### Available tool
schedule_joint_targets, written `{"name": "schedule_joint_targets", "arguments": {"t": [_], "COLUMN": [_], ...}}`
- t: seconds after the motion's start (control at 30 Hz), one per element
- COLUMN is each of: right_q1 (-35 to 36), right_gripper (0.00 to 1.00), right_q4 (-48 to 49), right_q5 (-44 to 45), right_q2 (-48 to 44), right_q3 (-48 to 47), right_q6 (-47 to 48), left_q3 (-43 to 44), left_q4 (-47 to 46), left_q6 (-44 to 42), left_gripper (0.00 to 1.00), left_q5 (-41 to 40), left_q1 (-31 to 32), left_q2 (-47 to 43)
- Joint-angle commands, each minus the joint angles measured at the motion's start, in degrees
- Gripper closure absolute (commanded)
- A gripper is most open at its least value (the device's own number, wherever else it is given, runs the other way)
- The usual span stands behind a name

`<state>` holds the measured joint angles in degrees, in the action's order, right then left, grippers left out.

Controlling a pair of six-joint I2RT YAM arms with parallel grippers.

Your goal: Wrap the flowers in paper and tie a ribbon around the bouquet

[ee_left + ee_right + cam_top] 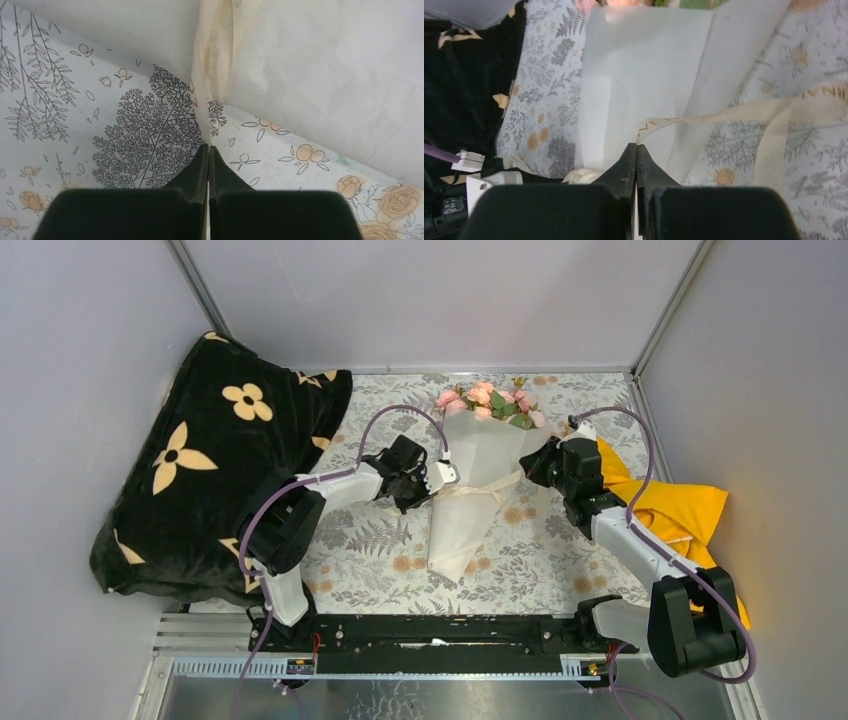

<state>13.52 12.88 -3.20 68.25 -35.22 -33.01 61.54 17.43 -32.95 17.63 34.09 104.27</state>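
White paper cone [470, 525] holds your pink flowers [487, 400] | your left tool [208, 150] pinches ribbon [215, 55] tight | right tool [636, 149] pinches it too

The left arm [300, 510] and right arm [640, 545] are built of white link tubes between bulky black joint housings, each trailed by a looping purple cable [400, 412] and bolted to a black base rail [440, 633]. The left gripper [208, 149] and right gripper [636, 149] share matte black fingers [192, 175], broad blocks behind that taper to thin wedge tips at the jaws.
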Motion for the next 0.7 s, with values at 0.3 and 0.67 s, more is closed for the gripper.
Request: {"name": "schedule_joint_targets", "arguments": {"t": [0.3, 0.67], "right_q1": [0.7, 0.8], "right_gripper": [1.00, 1.00], "right_q4": [21.5, 25.4], "right_q5": [-9.8, -17.3], "right_q2": [2.1, 5.6], "right_q3": [8.3, 5.7], "right_q6": [0.4, -2.2], "left_q3": [0.8, -1.1], "left_q4": [3.7, 1.8], "left_q6": [7.8, 10.3], "left_gripper": [1.00, 1.00], "left_q5": [1.1, 0.1], "left_q1": [0.8, 0.8], "left_q2": [-0.7, -2.6]}}
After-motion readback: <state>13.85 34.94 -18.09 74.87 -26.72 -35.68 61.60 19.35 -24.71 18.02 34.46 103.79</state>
